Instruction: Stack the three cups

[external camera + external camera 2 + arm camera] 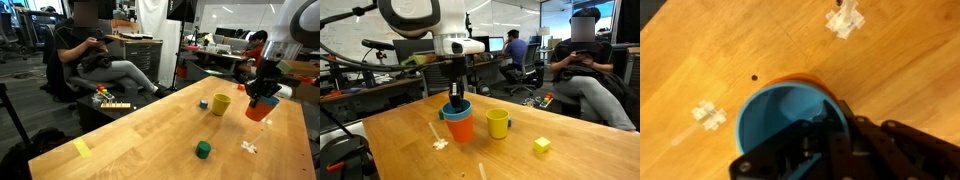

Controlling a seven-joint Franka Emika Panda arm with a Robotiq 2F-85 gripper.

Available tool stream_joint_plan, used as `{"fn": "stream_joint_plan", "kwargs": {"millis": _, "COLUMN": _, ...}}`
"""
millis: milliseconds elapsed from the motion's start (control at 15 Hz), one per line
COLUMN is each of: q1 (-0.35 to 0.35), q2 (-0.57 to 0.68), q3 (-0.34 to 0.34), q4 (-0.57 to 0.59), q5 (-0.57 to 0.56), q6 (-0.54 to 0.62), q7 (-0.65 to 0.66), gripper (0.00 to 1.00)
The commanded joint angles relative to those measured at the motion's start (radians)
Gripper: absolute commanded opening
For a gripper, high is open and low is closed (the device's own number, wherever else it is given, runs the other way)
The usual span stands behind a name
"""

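I see my hand [456, 96] clamped on the smooth blue cup [780, 115], which is nested in the tapered orange-red cup [459, 126]. The yellow cup [498, 123] stands just beside it on the wood-grain tabletop [520, 160].

Hand [263, 92] directly over orange-red cup [259, 111]; yellow cup [220, 104] near; green block [203, 150] well apart.

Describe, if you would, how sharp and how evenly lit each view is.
Wrist view: soft all over, the blue cup smeared at its rim, the tool dark but with its plates and screw heads visible. Both exterior views: sharper, evenly lit table, though the seated person's face is blurred out.
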Motion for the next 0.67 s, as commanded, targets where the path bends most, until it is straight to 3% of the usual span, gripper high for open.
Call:
{"fn": "stream_joint_plan", "kwargs": {"millis": 0, "q1": 0.011, "q2": -0.05, "q3": 0.016, "q4": 0.073, "q5": -0.015, "q6": -0.11, "q7": 0.047, "gripper": 0.02}}
{"fn": "stream_joint_plan", "kwargs": {"millis": 600, "q1": 0.016, "q2": 0.008, "q3": 0.046, "q4": 0.317, "q5": 0.052, "q6": -0.263, "q7": 0.044, "gripper": 0.02}}
